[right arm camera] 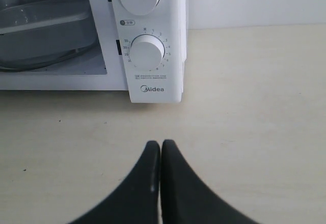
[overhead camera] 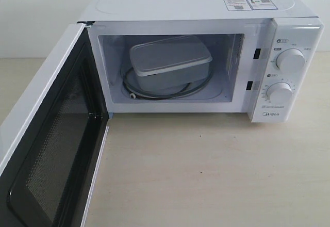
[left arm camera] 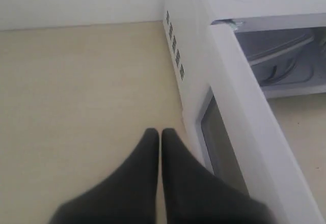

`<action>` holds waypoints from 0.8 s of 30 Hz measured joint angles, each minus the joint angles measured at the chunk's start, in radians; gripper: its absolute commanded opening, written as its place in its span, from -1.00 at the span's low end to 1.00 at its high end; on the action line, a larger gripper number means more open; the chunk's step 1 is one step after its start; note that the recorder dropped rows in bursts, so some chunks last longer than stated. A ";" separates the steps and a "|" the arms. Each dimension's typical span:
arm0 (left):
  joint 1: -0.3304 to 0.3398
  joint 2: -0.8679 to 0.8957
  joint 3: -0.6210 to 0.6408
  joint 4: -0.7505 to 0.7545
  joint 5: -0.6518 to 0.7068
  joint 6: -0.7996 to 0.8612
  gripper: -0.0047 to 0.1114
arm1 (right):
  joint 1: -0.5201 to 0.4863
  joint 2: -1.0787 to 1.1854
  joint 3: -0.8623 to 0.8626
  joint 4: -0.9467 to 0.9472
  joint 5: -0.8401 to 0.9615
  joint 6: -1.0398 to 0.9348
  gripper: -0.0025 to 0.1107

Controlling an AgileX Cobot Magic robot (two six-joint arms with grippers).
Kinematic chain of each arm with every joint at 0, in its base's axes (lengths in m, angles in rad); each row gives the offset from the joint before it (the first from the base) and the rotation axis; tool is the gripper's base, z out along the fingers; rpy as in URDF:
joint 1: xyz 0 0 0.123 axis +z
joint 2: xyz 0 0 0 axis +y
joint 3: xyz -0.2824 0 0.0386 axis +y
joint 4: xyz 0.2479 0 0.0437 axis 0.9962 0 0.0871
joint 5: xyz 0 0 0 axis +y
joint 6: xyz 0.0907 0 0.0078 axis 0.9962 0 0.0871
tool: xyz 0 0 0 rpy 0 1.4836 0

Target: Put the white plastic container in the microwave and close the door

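White plastic container [overhead camera: 170, 58] sits inside microwave [overhead camera: 180, 0]; closed fingers [right arm camera: 147, 183] together.

A white lidded container [overhead camera: 170, 62] sits tilted inside the cavity of a white, two-knob Midea microwave [overhead camera: 196, 2], whose door [overhead camera: 51, 149], with its dark mesh window framed in black, stands swung wide open to the left.
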 measured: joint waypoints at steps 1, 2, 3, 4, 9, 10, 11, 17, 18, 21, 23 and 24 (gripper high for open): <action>0.000 0.031 -0.002 -0.004 -0.005 0.000 -0.84 | 0.000 0.000 0.000 0.000 0.000 0.000 -0.96; 0.000 0.060 -0.002 -0.012 -0.013 0.000 -0.84 | 0.000 0.000 0.000 0.000 0.000 0.000 -0.96; 0.000 0.081 -0.002 -0.019 -0.021 0.000 -0.84 | 0.000 0.000 0.000 0.000 0.000 0.000 -0.96; 0.000 0.107 -0.004 -0.026 -0.029 0.000 -0.84 | 0.000 0.000 0.000 0.000 0.000 0.000 -0.96; 0.000 0.207 -0.004 -0.033 -0.052 0.000 -0.84 | 0.000 0.000 0.000 0.000 0.000 0.000 -0.96; 0.000 0.224 -0.004 -0.033 -0.053 0.000 -0.84 | 0.000 0.000 0.000 0.000 0.000 0.000 -0.96; 0.000 0.240 -0.004 -0.041 -0.048 -0.003 -0.84 | 0.000 0.000 0.000 0.000 0.000 0.000 -0.96; 0.000 0.317 -0.004 -0.208 0.131 0.053 -0.84 | 0.000 0.000 0.000 0.000 0.000 0.000 -0.96; 0.000 0.331 -0.004 -0.229 0.172 0.068 -0.84 | 0.000 0.000 0.000 0.000 0.000 0.000 -0.96; -0.017 0.367 -0.004 -0.259 0.256 0.097 -0.84 | 0.000 0.000 0.000 0.000 0.000 0.000 -0.96; -0.049 0.385 -0.004 -0.262 0.271 0.112 -0.84 | 0.000 0.000 0.000 0.000 0.000 0.000 -0.96; -0.066 0.389 -0.004 -0.262 0.273 0.115 -0.84 | 0.000 0.000 0.000 0.000 0.000 0.000 -0.96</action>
